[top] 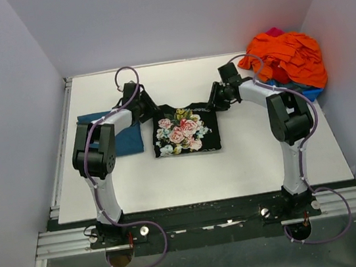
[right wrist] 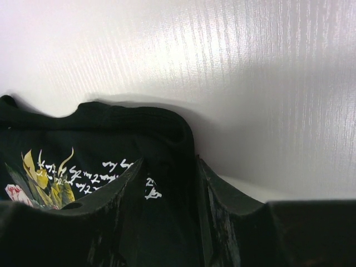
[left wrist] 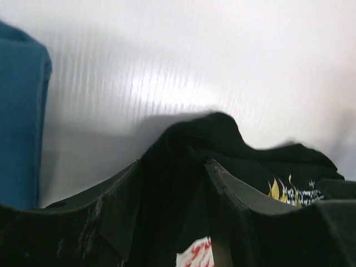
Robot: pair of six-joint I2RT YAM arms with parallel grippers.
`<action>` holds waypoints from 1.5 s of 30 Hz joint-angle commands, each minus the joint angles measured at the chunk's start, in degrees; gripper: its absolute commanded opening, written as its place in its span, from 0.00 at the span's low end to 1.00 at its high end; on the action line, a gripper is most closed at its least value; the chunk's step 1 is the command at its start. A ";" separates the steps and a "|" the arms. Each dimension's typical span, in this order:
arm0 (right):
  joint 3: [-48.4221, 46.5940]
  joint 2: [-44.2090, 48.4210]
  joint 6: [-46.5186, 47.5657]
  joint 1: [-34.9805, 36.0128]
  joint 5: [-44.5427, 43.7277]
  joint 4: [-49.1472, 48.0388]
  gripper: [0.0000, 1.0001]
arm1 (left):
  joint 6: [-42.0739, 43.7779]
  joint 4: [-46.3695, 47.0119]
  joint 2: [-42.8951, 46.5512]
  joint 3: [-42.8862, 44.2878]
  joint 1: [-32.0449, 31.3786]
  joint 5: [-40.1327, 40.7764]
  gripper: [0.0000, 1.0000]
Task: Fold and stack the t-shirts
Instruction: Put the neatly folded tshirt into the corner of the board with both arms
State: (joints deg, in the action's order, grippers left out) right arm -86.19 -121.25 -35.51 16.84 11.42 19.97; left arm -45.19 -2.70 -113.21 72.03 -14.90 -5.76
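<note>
The black t-shirt (top: pixel 185 131) lies folded into a rectangle mid-table, rose print facing up. My left gripper (top: pixel 150 113) is at its far left corner and my right gripper (top: pixel 212 105) at its far right corner. In the left wrist view the left gripper (left wrist: pixel 173 164) has its jaws apart, with a hump of the black t-shirt (left wrist: pixel 222 139) rising between and ahead of them. In the right wrist view the right gripper (right wrist: pixel 169 161) straddles the black t-shirt's (right wrist: pixel 111 133) corner, jaws apart, cloth lying flat between them. The teal t-shirt (top: pixel 125 137) lies folded to the left, partly under my left arm.
A heap of orange clothes (top: pixel 287 58) fills the far right corner, on top of a blue bin (top: pixel 308 94). The teal t-shirt (left wrist: pixel 19 122) shows at the left edge of the left wrist view. White walls enclose the white table (top: pixel 203 170) on three sides.
</note>
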 commanded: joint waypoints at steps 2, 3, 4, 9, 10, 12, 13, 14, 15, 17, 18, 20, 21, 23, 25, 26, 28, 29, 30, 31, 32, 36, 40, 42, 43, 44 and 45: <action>-2.13 -2.67 0.26 0.65 -1.67 3.41 0.48 | 1.33 -4.51 -5.53 4.43 1.62 0.75 0.62; -2.49 -2.76 0.44 0.65 -1.58 3.67 0.48 | 1.51 -4.51 -5.62 4.52 1.62 0.84 0.62; -2.66 -3.02 0.53 0.82 -1.49 3.94 0.48 | 1.77 -4.25 -5.88 4.61 1.71 0.58 0.62; -3.98 -3.64 0.53 1.44 -0.96 4.99 0.47 | 1.69 -3.37 -8.25 5.32 1.62 -3.64 0.59; -4.50 -3.90 0.35 1.61 -0.96 5.43 0.47 | 1.42 -2.76 -8.34 4.88 1.54 -4.17 0.58; -4.69 -4.08 0.26 2.05 -0.78 5.43 0.47 | 0.63 -1.35 -8.43 4.26 1.54 -5.31 0.52; -4.77 -4.17 0.18 2.23 -0.70 5.09 0.46 | 0.02 -0.30 -8.43 3.65 1.45 -6.01 0.50; -5.03 -4.17 0.09 2.49 -0.52 4.82 0.45 | -0.68 1.10 -8.43 3.12 1.36 -6.71 0.48; -5.65 -4.60 0.09 2.84 -0.43 4.82 0.43 | -1.12 2.34 -8.43 2.68 1.01 -7.42 0.47; -7.23 -5.48 0.09 3.28 -0.09 5.61 0.37 | -1.66 4.98 -8.61 2.59 0.13 -7.95 0.40; -8.19 -5.83 0.09 3.46 0.09 5.87 0.32 | -1.40 5.42 -8.61 2.94 -0.39 -7.95 0.33; -9.16 -5.58 0.61 3.64 -0.52 5.61 0.17 | -1.57 8.05 -8.26 2.07 -0.92 -8.39 0.13; -9.26 -4.97 0.79 3.72 -1.48 5.61 0.09 | -2.00 9.71 -8.00 1.37 -0.92 -9.00 0.02; -8.56 -2.95 0.88 3.73 -4.02 4.65 0.01 | -2.01 11.57 -6.86 0.22 -0.75 -8.83 0.00; -5.84 0.38 1.67 3.73 -6.22 2.11 0.01 | -0.96 12.54 -4.84 -1.09 -0.57 -7.96 0.00; -3.57 1.97 2.45 3.73 -6.84 0.53 0.01 | -0.34 13.41 -3.70 -2.06 -0.49 -7.69 0.00; 0.04 5.83 3.60 3.73 -6.50 -3.25 0.01 | 0.80 15.70 -1.24 -3.99 -0.40 -7.43 0.00; 1.71 7.42 4.39 3.73 -5.80 -5.18 0.01 | 1.24 17.10 0.43 -5.31 -0.40 -7.16 0.00; 3.56 9.26 4.83 3.73 -5.36 -6.68 0.01 | 1.59 17.81 2.18 -6.36 -0.40 -6.64 0.00; 5.40 11.02 5.27 3.73 -5.01 -8.43 0.01 | 2.12 18.16 3.86 -7.42 -0.40 -6.02 0.00; 6.99 12.60 5.53 3.73 -4.13 -9.93 0.01 | 2.73 18.08 5.79 -8.21 -0.40 -5.58 0.00; 12.79 18.76 6.50 3.81 0.52 -15.30 0.01 | 4.32 16.41 14.04 -12.34 -0.40 -2.07 0.00; 16.57 23.77 6.24 4.69 4.92 -19.34 0.01 | 3.97 17.64 23.97 -18.49 -0.49 1.00 0.00; 18.33 26.58 6.41 5.39 5.71 -22.42 0.01 | 4.23 16.59 29.07 -21.04 -0.40 3.11 0.00; 19.12 27.90 6.59 5.83 6.07 -23.73 0.01 | 4.41 15.72 31.45 -22.10 -0.40 4.51 0.00; 19.57 29.04 6.68 6.27 6.42 -24.53 0.01 | 4.49 13.97 34.17 -22.89 -0.40 5.31 0.00; 19.75 30.19 6.77 6.71 6.77 -25.32 0.01 | 4.58 11.95 36.98 -23.42 -0.31 8.63 0.00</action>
State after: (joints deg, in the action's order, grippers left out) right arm -68.25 -96.05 -30.09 21.91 14.52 2.37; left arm -42.19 12.62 -85.45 51.55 -15.40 -6.17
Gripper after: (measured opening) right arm 0.031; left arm 0.043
